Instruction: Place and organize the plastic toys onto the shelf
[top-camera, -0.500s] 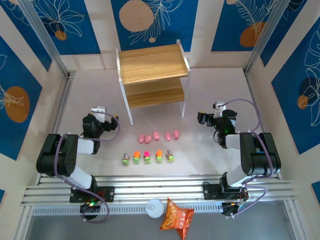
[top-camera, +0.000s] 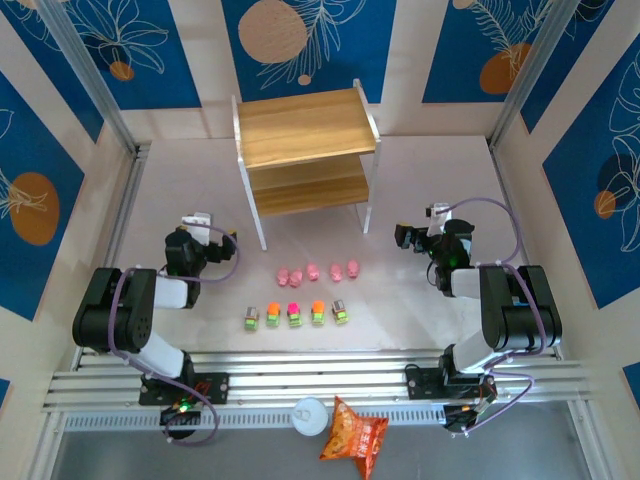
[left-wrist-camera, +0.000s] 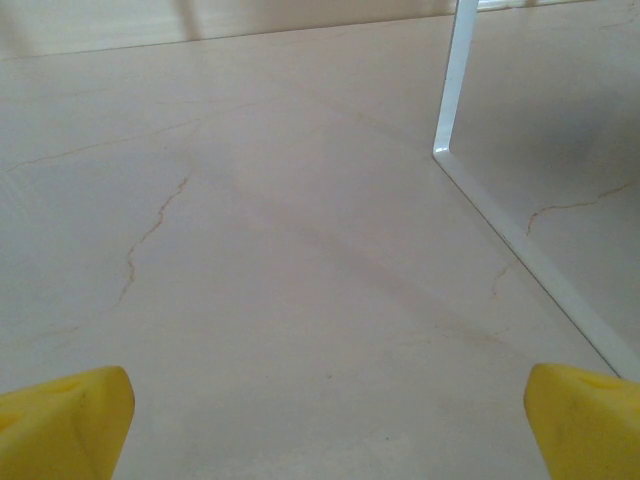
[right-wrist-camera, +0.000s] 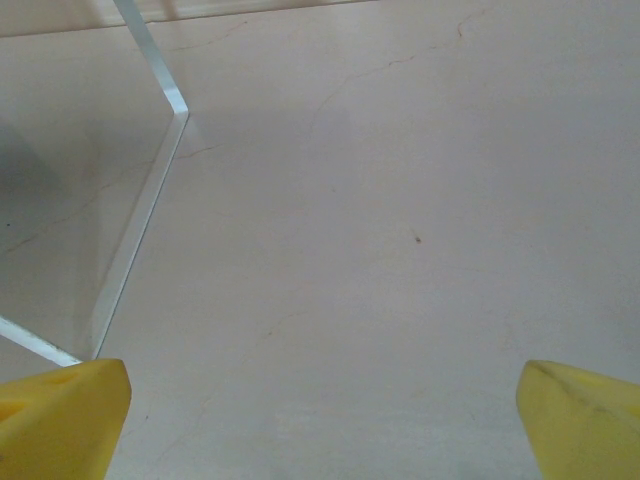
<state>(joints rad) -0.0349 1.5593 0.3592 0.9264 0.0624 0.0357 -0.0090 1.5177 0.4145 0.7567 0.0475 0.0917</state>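
Plastic toys (top-camera: 313, 271) lie in two rows, shelf (top-camera: 305, 128) at 12 o'clock beyond. My left gripper (left-wrist-camera: 325, 425) and right gripper (right-wrist-camera: 320, 420) gape wide, empty, bare table (top-camera: 420, 180) ahead; shelf edges at 2 and 10 o'clock.

The shelf (top-camera: 305, 130) stands upright, two light wooden boards held between white and clear side panels and legs. Just in front of its near legs lies a short row of small pink pig figures (top-camera: 313, 271), parallel to its front edge. They look like five, though they blur together. Farther out from the shelf lies a second parallel row of five blocky toys (top-camera: 294, 314) with green bases. Their tops, left to right, are dark, orange, pink, orange, dark, and each toy stands apart from its neighbour.
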